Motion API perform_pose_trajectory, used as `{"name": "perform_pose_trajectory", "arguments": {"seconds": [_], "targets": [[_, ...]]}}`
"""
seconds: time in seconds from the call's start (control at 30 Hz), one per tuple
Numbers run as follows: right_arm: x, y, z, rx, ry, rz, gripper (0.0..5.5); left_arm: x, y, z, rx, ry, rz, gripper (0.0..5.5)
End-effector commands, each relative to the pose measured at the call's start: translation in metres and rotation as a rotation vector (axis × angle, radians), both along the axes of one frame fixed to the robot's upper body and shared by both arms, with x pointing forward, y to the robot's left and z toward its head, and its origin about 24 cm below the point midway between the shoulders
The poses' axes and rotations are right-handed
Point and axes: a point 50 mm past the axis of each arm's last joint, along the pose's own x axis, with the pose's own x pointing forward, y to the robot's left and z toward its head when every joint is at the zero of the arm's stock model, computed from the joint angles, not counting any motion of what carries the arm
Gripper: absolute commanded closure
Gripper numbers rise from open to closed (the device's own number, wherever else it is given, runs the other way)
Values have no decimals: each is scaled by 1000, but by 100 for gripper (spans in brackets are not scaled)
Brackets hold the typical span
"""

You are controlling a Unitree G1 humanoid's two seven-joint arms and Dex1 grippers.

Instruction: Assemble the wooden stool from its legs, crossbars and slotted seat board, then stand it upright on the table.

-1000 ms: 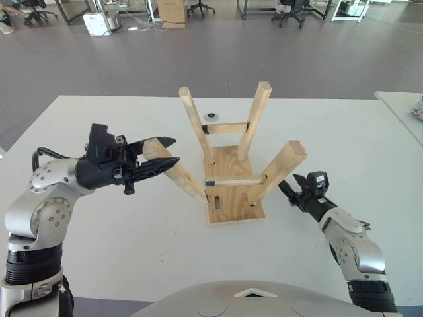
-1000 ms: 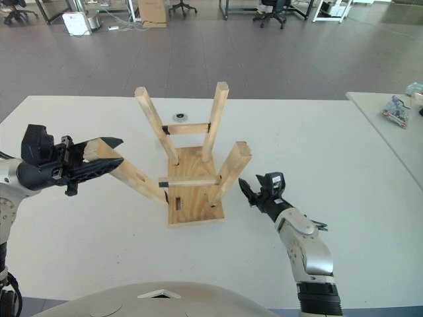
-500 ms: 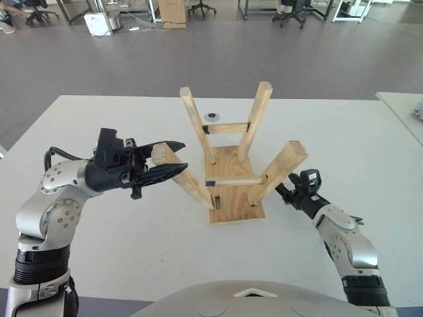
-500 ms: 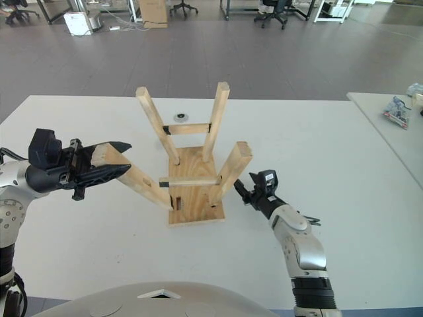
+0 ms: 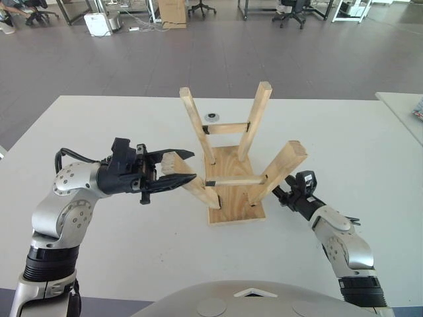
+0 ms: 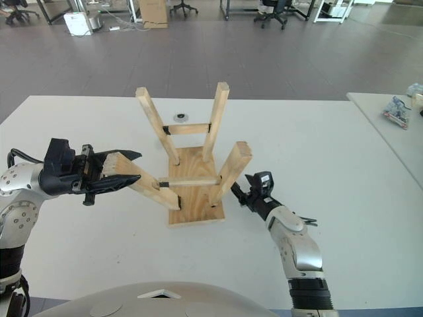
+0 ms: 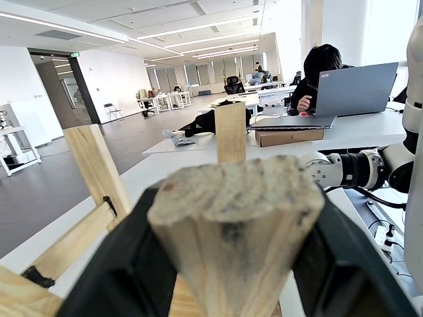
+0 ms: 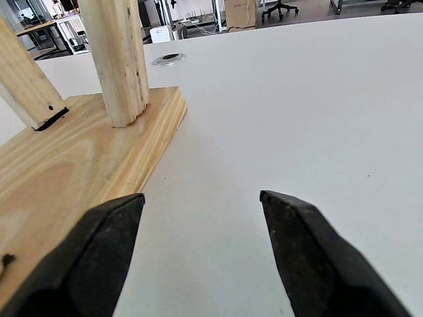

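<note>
The stool lies upside down on the white table [image 5: 119,119], its seat board [image 5: 234,203] flat. Three legs stand in it: back left [image 5: 196,125], back right [image 5: 255,122] and front right [image 5: 281,170]. One crossbar [image 5: 227,128] joins the back legs, and another [image 5: 234,181] runs across the front. My left gripper [image 5: 192,165] is shut on the upper end of the fourth leg [image 5: 198,186], whose cut end [image 7: 231,218] faces the left wrist camera. That leg slants down to the board's front left corner. My right gripper [image 8: 198,197] is open, low over the table beside the board's right edge.
A small round metal disc [image 5: 211,117] is set in the table behind the stool. A second table [image 5: 404,109] stands to the right with a small packet [image 6: 396,109] on it. Bare tabletop lies to the left and in front of the stool.
My left gripper has carried the fourth leg rightward, bringing its lower end to the board's front left corner. The right gripper has edged closer to the board's right side.
</note>
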Motion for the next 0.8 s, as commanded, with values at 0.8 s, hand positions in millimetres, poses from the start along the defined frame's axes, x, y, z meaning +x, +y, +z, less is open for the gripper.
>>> {"name": "perform_pose_trajectory", "arguments": {"seconds": [0.8], "targets": [[1, 46, -21, -96, 53, 267, 222, 19, -30, -51, 169, 294, -135, 346]]}}
